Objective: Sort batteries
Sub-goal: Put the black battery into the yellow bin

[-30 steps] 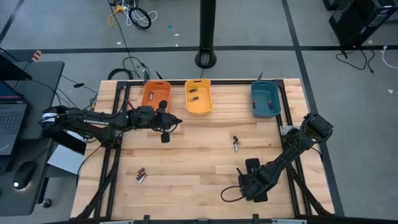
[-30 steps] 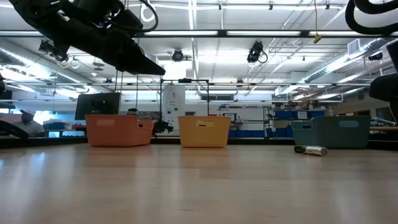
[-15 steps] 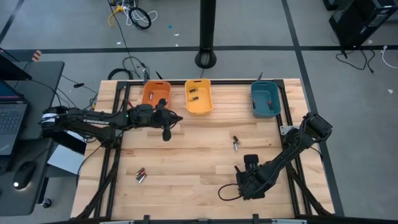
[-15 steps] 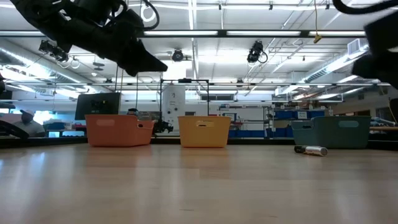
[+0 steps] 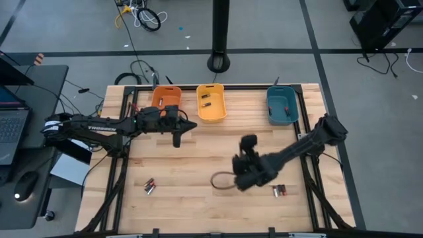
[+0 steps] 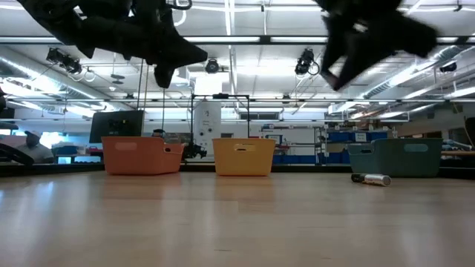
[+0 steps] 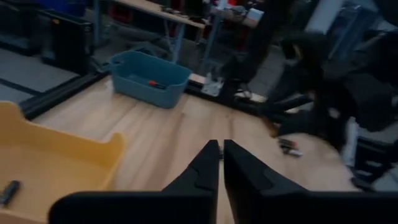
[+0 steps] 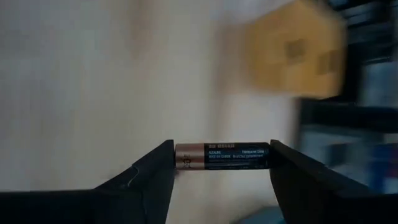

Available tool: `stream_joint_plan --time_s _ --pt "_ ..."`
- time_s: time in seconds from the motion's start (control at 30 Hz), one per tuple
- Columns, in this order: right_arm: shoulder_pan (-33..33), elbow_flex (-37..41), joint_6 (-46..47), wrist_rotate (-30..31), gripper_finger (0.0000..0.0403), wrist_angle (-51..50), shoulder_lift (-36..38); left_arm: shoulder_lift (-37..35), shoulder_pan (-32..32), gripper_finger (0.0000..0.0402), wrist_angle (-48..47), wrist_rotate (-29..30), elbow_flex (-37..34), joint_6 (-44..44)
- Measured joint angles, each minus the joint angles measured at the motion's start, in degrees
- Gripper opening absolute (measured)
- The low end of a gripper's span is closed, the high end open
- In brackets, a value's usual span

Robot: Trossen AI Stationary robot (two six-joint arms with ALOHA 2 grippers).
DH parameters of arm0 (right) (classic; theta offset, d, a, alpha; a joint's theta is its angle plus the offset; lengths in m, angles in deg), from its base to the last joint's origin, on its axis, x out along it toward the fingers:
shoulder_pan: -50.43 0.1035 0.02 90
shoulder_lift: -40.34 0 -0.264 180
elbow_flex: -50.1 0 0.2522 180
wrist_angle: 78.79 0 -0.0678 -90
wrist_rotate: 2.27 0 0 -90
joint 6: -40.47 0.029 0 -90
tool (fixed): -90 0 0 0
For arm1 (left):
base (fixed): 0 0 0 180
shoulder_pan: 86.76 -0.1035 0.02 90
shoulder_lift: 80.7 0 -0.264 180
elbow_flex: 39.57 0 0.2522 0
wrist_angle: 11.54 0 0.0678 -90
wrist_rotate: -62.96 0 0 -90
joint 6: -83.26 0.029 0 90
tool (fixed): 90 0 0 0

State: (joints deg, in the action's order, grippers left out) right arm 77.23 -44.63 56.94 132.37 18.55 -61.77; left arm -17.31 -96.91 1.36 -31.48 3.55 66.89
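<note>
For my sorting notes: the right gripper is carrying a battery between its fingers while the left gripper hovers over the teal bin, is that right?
Not quite. The left gripper hovers beside the orange bin, as the high view shows. The right gripper does hold a battery between its fingers.

Three bins are sitting in a row along the upper edge of the pale, wood-grained desk (image 5: 198, 165): an orange bin (image 5: 165, 101) at the left, a yellow bin (image 5: 211, 103) in the middle and a teal bin (image 5: 282, 106) at the right. The right claw (image 8: 221, 163), black itself, is showing a battery (image 8: 222, 155) with a copper end and a black body carrying pale lettering. The left claw (image 7: 221, 163) is black too.
</note>
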Motion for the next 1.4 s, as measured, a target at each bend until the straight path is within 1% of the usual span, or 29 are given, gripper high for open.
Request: stream_joint_plan --time_s 0.1,0.2,0.33,0.47,0.53,0.6,0.67,0.77,0.83,1.0,1.17,1.23,1.4 --pt "-3.1 -2.8 -6.5 8.0 0.0232 2.4 0.0 0.0 0.0 0.0059 0.7 -1.9 0.0 -1.8" --pt "-5.5 -5.2 -14.8 12.5 0.0232 7.8 0.0 0.0 0.0 0.0094 2.7 -2.0 0.0 -3.5" --pt "-7.9 -6.9 -27.2 13.8 0.0232 19.7 0.0 0.5 0.0 0.0144 5.2 -1.8 0.0 -4.1" --pt "-9.0 -7.1 -38.6 13.9 0.0232 30.9 0.0 2.3 0.0 0.0185 7.1 -2.6 0.0 -6.9" --pt "-9.4 -7.1 -43.3 13.8 0.0232 35.3 0.0 3.6 0.0 0.0201 8.3 -3.1 0.0 -8.3" --pt "-9.8 -7.1 -46.2 12.3 0.0232 39.0 0.0 5.3 0.0 0.0213 11.2 -4.1 0.0 -9.5" --pt "-10.0 -7.1 -48.2 11.0 0.0232 41.5 0.0 6.8 0.0 0.0222 14.5 -5.6 0.0 -10.4" --pt "-10.1 -7.1 -50.3 10.5 0.0232 43.2 0.0 8.5 0.0 0.0228 20.2 -7.7 0.0 -11.5" --pt "-10.1 -7.1 -50.7 10.4 0.0232 43.6 0.0 9.2 0.0 0.0229 22.2 -8.8 0.4 -11.6" --pt "-10.2 -7.1 -50.8 9.7 0.0233 44.0 0.0 10.9 0.2 0.0229 21.2 -10.5 3.4 -9.6" --pt "-10.2 -7.1 -51.0 9.5 0.0233 45.1 0.0 14.4 0.9 0.023 21.0 -14.3 6.4 -8.8" --pt "-10.2 -7.1 -51.2 9.4 0.0233 45.2 0.0 16.1 1.5 0.023 21.1 -14.9 7.7 -8.0" --pt "-10.3 -7.1 -51.1 9.3 0.0233 45.3 0.0 18.6 1.7 0.0228 21.2 -18.1 9.6 -7.9"
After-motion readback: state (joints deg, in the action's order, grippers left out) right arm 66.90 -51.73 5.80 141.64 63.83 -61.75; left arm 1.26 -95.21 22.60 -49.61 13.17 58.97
